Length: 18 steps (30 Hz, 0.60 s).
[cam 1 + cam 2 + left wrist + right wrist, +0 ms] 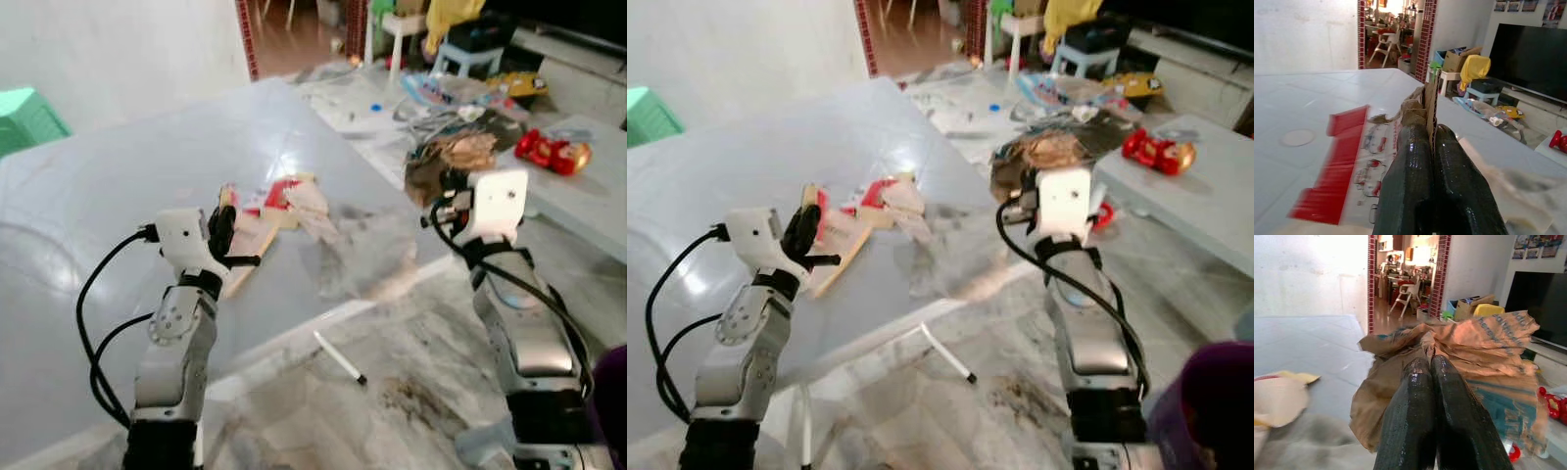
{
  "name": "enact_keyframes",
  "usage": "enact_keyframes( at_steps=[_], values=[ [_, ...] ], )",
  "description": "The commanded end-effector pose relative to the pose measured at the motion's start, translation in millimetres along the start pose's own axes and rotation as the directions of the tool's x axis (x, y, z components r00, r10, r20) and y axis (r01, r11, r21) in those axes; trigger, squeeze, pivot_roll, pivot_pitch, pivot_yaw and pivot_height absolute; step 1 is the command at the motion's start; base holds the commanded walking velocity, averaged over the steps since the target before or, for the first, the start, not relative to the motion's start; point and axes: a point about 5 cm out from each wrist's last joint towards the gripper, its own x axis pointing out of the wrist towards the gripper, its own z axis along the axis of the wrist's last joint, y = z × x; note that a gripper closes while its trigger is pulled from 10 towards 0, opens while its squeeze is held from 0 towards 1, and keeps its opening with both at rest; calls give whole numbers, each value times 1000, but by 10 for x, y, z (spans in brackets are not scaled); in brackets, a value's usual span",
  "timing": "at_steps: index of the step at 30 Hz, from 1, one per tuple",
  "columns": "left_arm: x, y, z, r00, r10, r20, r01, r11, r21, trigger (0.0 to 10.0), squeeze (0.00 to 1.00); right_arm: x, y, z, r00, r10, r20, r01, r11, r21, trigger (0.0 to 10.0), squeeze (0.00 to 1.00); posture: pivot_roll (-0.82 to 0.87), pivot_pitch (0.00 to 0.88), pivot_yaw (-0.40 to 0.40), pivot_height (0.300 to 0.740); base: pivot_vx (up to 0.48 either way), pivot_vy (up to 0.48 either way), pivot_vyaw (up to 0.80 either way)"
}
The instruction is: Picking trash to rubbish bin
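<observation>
Stretching across most of the scene is the grey surface [118,196], where some trash lies near its edge: a crumpled grey plastic sheet [358,250] and a flat red and white printed wrapper [1347,161]. Next in size is the crumpled brown paper bag [1469,367], lifted in the air beyond the surface edge; the right end effector [1431,367] has its two fingers pressed together on a fold of it, probably so that it can be carried away to the bin. A purple container [1215,411], maybe the rubbish bin, stands on the floor beside the right arm. Smaller is the piece of cardboard [1431,105], standing upright on its edge because the left end effector [1431,134] is closed tightly on it.
</observation>
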Motion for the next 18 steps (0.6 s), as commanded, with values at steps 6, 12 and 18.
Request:
enact_keyframes(
  at_steps=[6,12,18],
  values=[
    [22,-73,45,1000,-20,15,20,999,-30,549,0,-3,-63,9,1000,-22,2,22,1000,0,10000,0,-40,52,76,740,0,0,0],
    [23,-51,38,1000,-11,5,11,999,-48,0,0,-7,-61,1,1000,-24,-2,24,1000,1,10000,0,-39,54,77,740,0,0,0],
    [14,-63,26,1000,-13,-4,13,998,-60,0,0,-7,-62,-3,1000,-24,-3,24,1000,3,10000,0,-39,57,77,740,0,42,0]
  ],
)
